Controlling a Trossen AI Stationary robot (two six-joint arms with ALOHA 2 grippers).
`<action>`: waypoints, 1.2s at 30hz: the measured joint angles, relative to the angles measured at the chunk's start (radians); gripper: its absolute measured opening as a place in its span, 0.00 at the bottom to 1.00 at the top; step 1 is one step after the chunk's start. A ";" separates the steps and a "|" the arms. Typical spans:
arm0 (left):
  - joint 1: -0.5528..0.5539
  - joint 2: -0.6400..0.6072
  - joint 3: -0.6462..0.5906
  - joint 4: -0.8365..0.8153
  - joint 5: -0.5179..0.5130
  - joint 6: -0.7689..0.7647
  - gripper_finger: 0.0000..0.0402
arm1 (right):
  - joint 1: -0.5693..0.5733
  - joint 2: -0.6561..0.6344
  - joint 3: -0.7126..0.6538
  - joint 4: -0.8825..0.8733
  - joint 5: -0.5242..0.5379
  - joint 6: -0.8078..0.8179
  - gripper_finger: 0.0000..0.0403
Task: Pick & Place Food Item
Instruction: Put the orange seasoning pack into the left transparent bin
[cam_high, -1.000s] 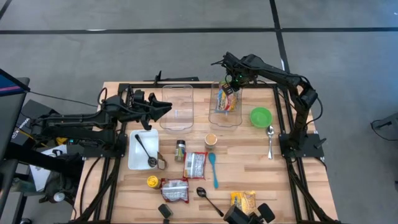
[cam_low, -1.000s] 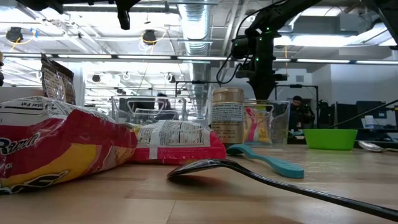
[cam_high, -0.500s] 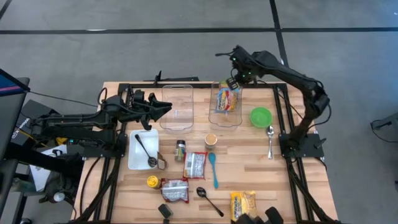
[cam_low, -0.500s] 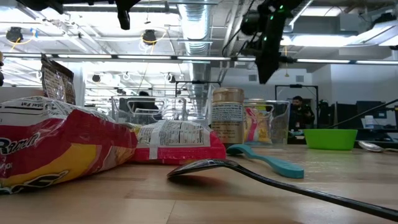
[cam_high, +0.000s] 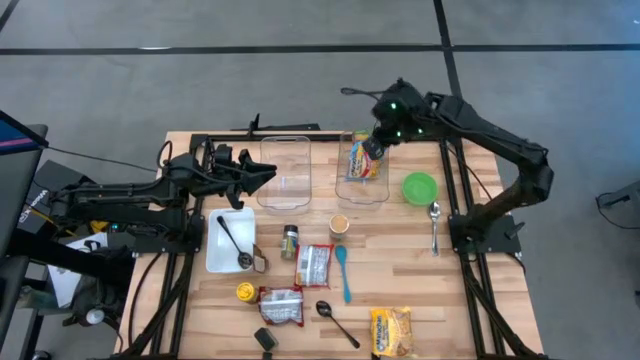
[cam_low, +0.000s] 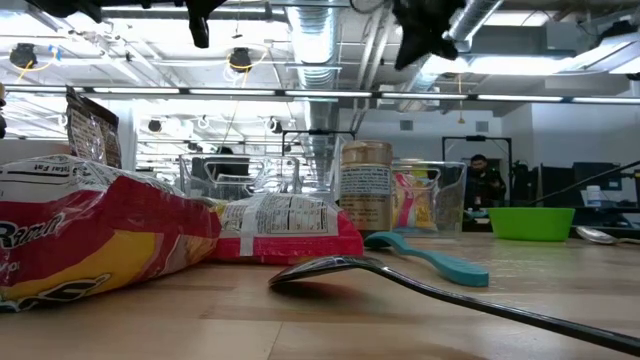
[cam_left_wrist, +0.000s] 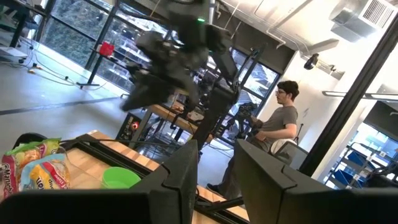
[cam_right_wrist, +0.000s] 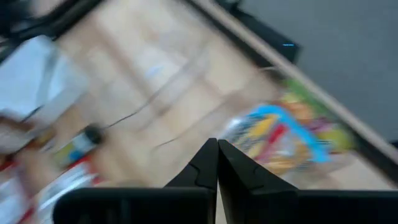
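A colourful snack bag (cam_high: 365, 160) lies inside the right clear container (cam_high: 352, 192); it also shows in the low view (cam_low: 412, 200) and the right wrist view (cam_right_wrist: 292, 134). My right gripper (cam_high: 373, 149) hangs high above that container, shut and with nothing in it, its fingers meeting in the right wrist view (cam_right_wrist: 216, 150). At the table's left, my left gripper (cam_high: 268, 172) waits beside the left clear container (cam_high: 285, 170). It is open, with nothing between its fingers (cam_left_wrist: 217, 171).
Near the table's middle and front lie two red bags (cam_high: 314, 265) (cam_high: 281, 305), a yellow bag (cam_high: 390, 330), a blue spoon (cam_high: 343, 272), a black spoon (cam_high: 335, 320), a cup (cam_high: 340, 224) and a spice jar (cam_high: 289, 240). A green bowl (cam_high: 420, 187) and metal spoon (cam_high: 434, 225) sit right; a white tray (cam_high: 215, 262) left.
My right gripper has risen from the right clear container, nearly out of the top of the low view, and has swung a little toward the table's near side while tipping. The snack bag stays in the container.
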 joint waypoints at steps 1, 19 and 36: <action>0.000 0.000 0.000 0.000 0.000 0.000 0.25 | 0.029 -0.006 0.000 -0.001 -0.008 0.015 0.01; 0.000 0.000 0.000 0.000 0.007 0.000 0.25 | 0.556 0.000 -0.002 -0.083 0.134 0.316 0.00; -0.122 0.001 0.105 -0.486 0.142 -0.026 0.02 | 0.801 0.002 -0.001 -0.230 0.511 0.666 0.00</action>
